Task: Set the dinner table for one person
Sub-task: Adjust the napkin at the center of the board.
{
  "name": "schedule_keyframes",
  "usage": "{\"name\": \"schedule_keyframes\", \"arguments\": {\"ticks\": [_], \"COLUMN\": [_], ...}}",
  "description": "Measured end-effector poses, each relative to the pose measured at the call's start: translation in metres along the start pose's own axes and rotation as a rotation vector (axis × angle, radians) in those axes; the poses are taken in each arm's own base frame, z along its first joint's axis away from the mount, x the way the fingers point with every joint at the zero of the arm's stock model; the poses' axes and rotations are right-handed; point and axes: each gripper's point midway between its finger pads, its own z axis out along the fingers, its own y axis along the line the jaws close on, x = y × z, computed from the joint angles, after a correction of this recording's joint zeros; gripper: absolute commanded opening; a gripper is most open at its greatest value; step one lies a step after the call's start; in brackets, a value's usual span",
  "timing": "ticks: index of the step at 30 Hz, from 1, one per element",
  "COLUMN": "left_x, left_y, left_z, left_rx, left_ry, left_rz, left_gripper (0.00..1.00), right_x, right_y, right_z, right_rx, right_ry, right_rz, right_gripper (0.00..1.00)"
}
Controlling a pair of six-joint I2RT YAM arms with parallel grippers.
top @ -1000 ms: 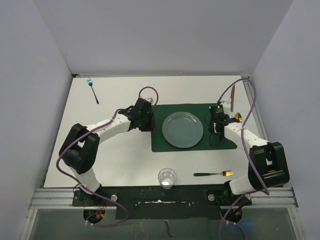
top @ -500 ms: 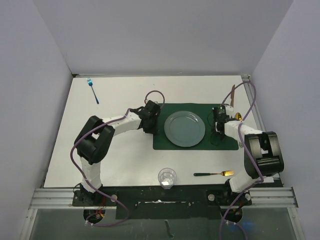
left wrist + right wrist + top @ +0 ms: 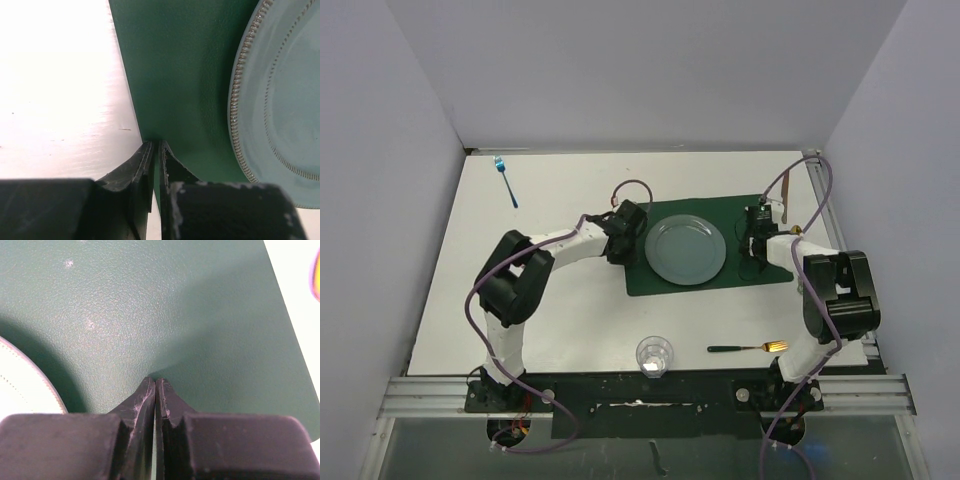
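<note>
On the white dinner table (image 3: 560,310) lies a dark green placemat (image 3: 715,287) with a pale blue-grey plate (image 3: 686,250) on it. My left gripper (image 3: 634,243) is at the mat's left edge. In the left wrist view this gripper (image 3: 155,145) is shut on the placemat (image 3: 185,75) edge, a green strip showing between its fingers, and the plate (image 3: 285,100) is just to the right. My right gripper (image 3: 756,238) is right of the plate. In its wrist view it (image 3: 155,381) is shut with its tips on the placemat (image 3: 150,305).
A clear glass (image 3: 655,355) stands near the front edge. A fork (image 3: 748,348) with a gold head and dark handle lies to its right. A wooden-handled knife (image 3: 786,195) and a gold spoon (image 3: 798,232) lie beyond the mat's right side. Blue cutlery (image 3: 505,178) lies at the back left.
My left gripper moved right to the placemat's left edge and closed on it. The mat with the plate shifted a little toward the back and turned slightly. The right gripper stayed shut.
</note>
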Motion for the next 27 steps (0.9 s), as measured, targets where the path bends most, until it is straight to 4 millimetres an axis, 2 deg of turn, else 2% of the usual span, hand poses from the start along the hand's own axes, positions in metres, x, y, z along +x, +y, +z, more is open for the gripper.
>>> {"name": "schedule_keyframes", "arguments": {"ticks": [7,12,16,21,23,27], "left_x": [-0.008,-0.018,-0.023,-0.020,-0.018,-0.012], "left_y": [0.019,0.047,0.075,0.125,0.134,0.139], "left_z": [0.001,0.001,-0.001,-0.009,-0.011,-0.015], "left_rx": [-0.054,-0.102,-0.168,-0.312,-0.341,-0.350], "left_ry": [-0.015,-0.015,-0.005,0.033,0.040,0.047], "left_rz": [-0.022,-0.063,-0.079,-0.075,-0.073,-0.065], "left_gripper": [0.03,0.02,0.02,0.04,0.06,0.09], "right_x": [-0.007,0.002,0.018,0.039,0.049,0.068], "right_y": [0.021,0.040,0.054,0.062,0.064,0.069], "right_z": [0.004,-0.002,-0.014,-0.031,-0.038,-0.051], "right_rx": [-0.101,-0.216,-0.289,-0.304,-0.297,-0.293], "right_ry": [-0.015,0.018,0.063,0.115,0.137,0.181], "right_rz": [0.013,0.016,-0.009,-0.063,-0.091,-0.150], "right_gripper": [0.00,0.00,0.00,0.00,0.00,0.00]}}
